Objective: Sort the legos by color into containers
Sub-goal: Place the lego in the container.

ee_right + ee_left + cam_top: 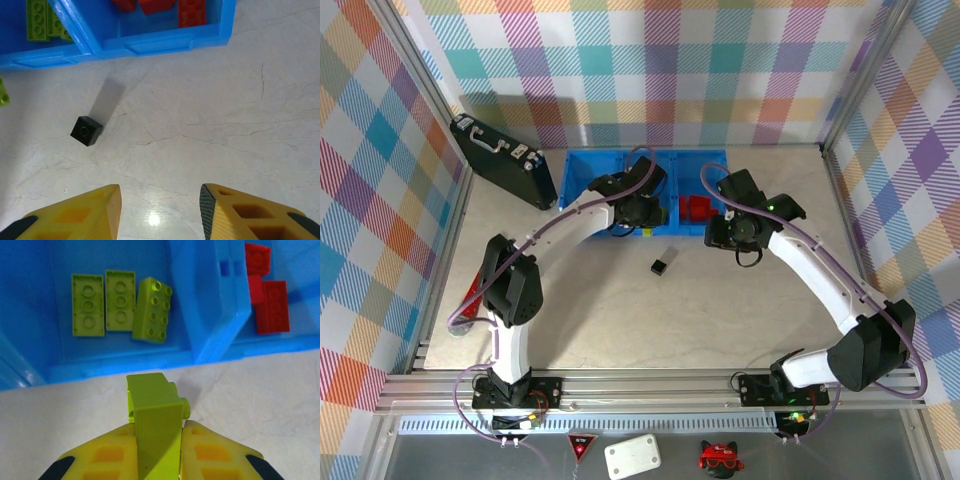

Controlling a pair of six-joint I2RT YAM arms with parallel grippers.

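Nearest, left gripper pinches lime brick just before containers; I see right gripper spread near black brick.

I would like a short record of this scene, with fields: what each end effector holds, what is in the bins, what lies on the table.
Left end effector: shut on a lime-green brick, just outside the blue bins
Right end effector: open, empty, above the table
Bins: three green bricks in one, red bricks in the next
Table: one black brick

glossy plastic legos, matt veined tabletop
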